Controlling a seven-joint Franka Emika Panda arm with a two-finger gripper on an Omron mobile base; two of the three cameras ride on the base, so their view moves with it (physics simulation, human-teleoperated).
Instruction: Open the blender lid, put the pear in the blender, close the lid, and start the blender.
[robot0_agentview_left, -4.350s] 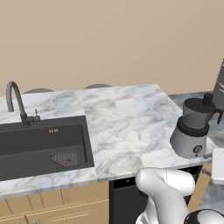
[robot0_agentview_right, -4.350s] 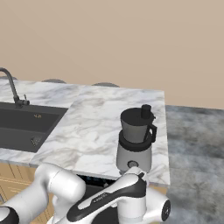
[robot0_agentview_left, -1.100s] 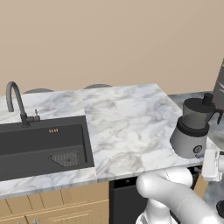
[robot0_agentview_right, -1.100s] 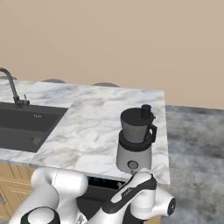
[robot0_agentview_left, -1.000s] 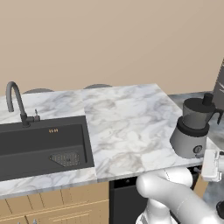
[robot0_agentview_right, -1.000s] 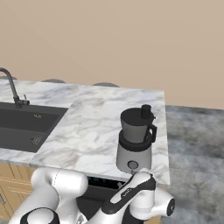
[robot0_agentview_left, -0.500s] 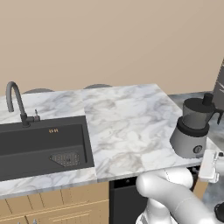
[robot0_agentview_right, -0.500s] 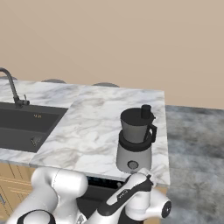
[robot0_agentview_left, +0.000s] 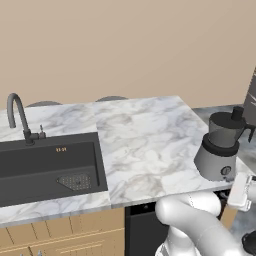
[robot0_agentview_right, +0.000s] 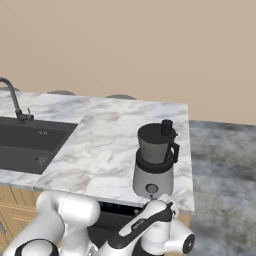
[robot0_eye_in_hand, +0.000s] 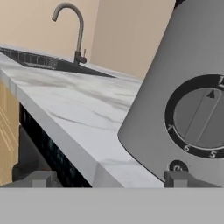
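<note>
Honestly, with the blender (robot0_agentview_right: 154, 162) sitting at the counter's (robot0_agentview_left: 145, 145) front right corner and the gripper (robot0_eye_in_hand: 109, 178) spread wide right at its dial (robot0_eye_in_hand: 202, 116), I'd centre the tips on that power button (robot0_eye_in_hand: 177, 167) before pushing.

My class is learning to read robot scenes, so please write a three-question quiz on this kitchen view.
1. True or false: the blender lid sits on the blender.
2. What lies left of the marble counter? A) sink B) stove C) fridge
3. Fill in: in the hand view, the tool faces the blender's round ____.

Key: 1 true; 2 A, the sink; 3 dial.
</note>
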